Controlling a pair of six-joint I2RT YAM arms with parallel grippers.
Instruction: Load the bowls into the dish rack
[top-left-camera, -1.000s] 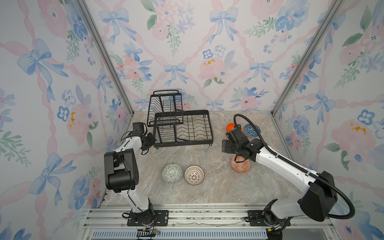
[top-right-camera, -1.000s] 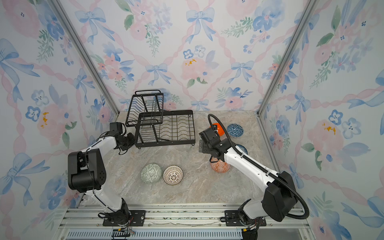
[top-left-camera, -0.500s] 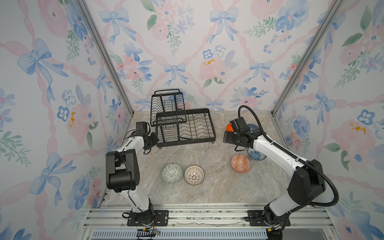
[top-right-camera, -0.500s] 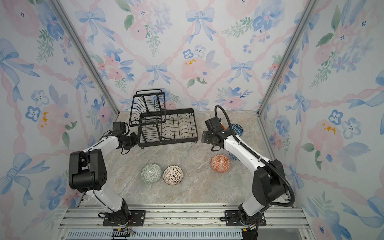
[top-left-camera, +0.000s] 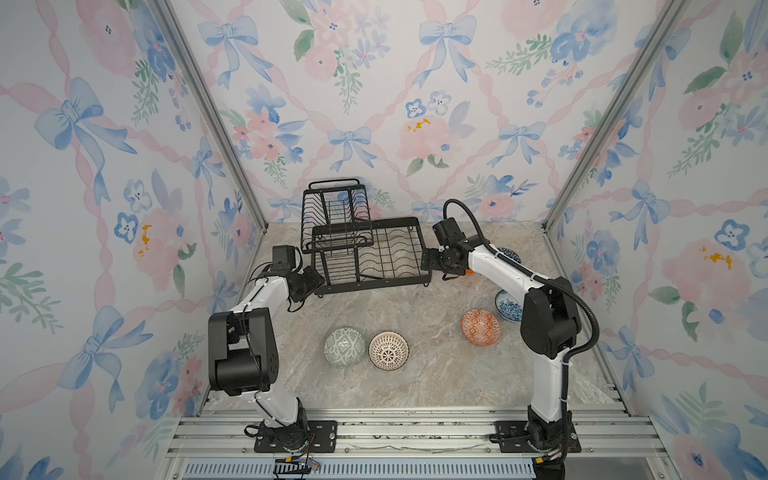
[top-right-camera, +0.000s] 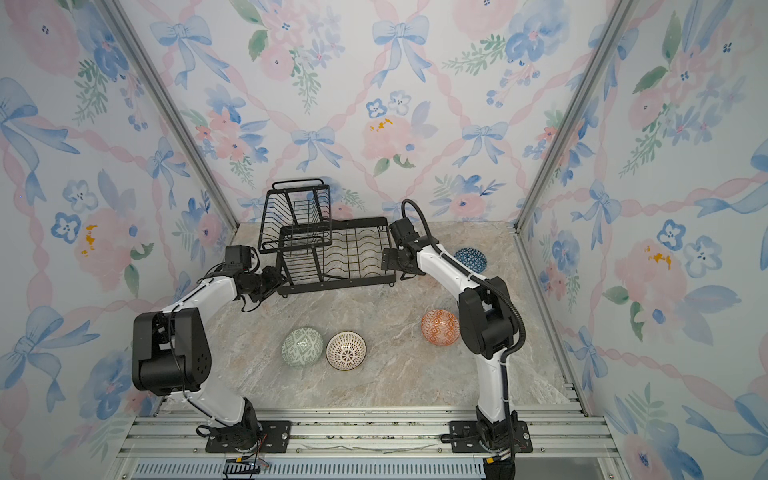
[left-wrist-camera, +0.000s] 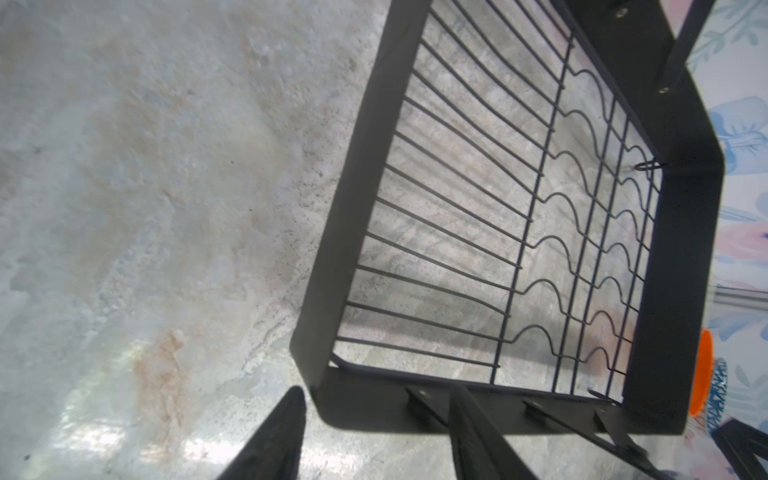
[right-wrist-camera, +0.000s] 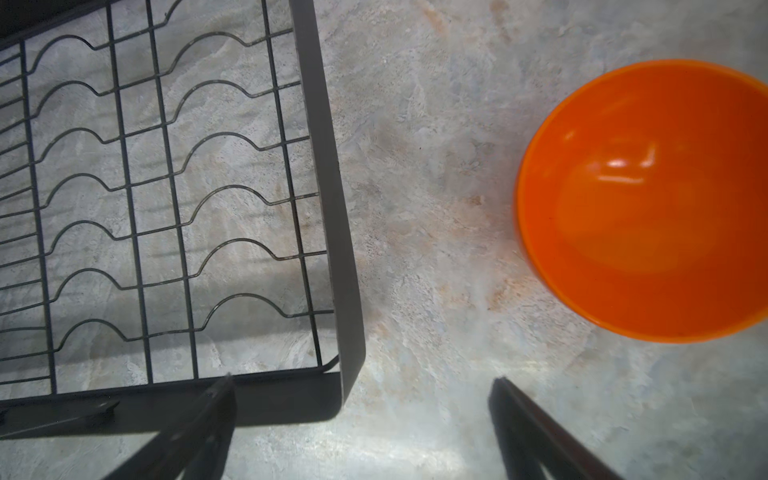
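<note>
Top views: the dish rack sat far centre on the desk, both tiers empty. The left arm reached its near-left corner and the right arm its right end. Five bowls lay loose (the sixth was mostly hidden by the right arm). The grey-green bowl and lattice bowl sat side by side, near centre. The orange patterned bowl and floral bowl were near right, and the blue geometric bowl far right.

Left wrist: the left fingers were released, spread either side of the rack's corner and gripping nothing.

Right wrist: the right fingers were spread wide and empty, one over the rack's rail. The plain orange bowl stood upright on the desk, near the rack but not touching it.

Step, my read: rack positioning was ending and loading was about to start. To do it well, the left fingers should back straight off the corner so the rack isn't dragged. The right fingers should swing to the plain orange bowl, pinch its rim firmly since the glaze probably slips, and stand it on edge in a wavy slot.

Versus a second earlier: the right arm had come up from beside the orange patterned bowl to the rack's end. The rack had shifted slightly right, the left fingers had let go, and the visible bowls had stayed put.
</note>
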